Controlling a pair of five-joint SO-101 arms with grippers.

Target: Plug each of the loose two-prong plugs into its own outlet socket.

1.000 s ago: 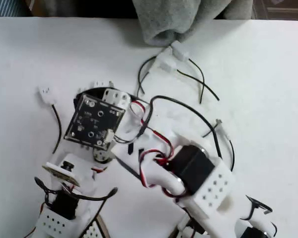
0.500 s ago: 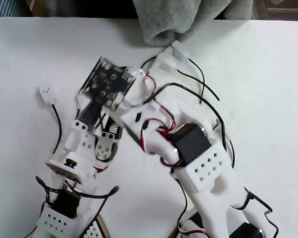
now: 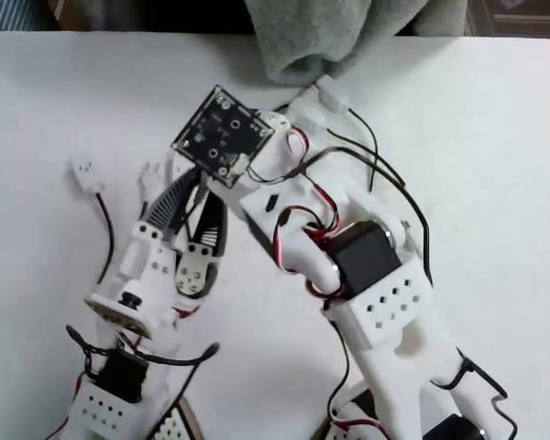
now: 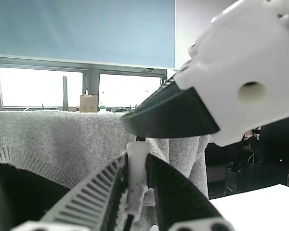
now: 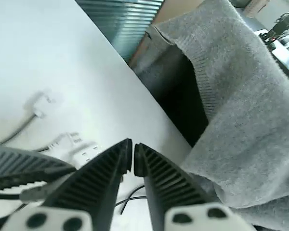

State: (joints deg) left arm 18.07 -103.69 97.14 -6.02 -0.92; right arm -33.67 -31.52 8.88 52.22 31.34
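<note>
Evidently the left claw (image 4: 136, 160) is clamping a white plug (image 4: 135, 192) by its body. That grip is leaving the black cord free to trail down out of the ribbed fingers, and it is probably meant to leave the mating end clear for a socket. The held plug is sitting low over the table (image 3: 495, 137), well short of the grey sweater (image 3: 330, 37) draped over the far edge.

The right claw (image 5: 133, 147) is pressing its two fingers together on nothing at all. It is hanging just above the left claw, on the sweater's side of it. This looks like a stance for steadying the plug or taking it over (a judgement only).

A pair of white connector blocks (image 3: 312, 105) is lying just beside the sweater's hem with thin black leads curling away. Whether these are the sockets is too small to tell. A second loose plug (image 3: 85, 172) is resting well apart from the sweater, its cord running away from the cloth.

The left arm is stretching straight from the near edge toward the sweater, with its wrist level. The right arm is angling in across it, bent at the elbow, with its forearm crossing between the held plug and the blocks by the hem.
</note>
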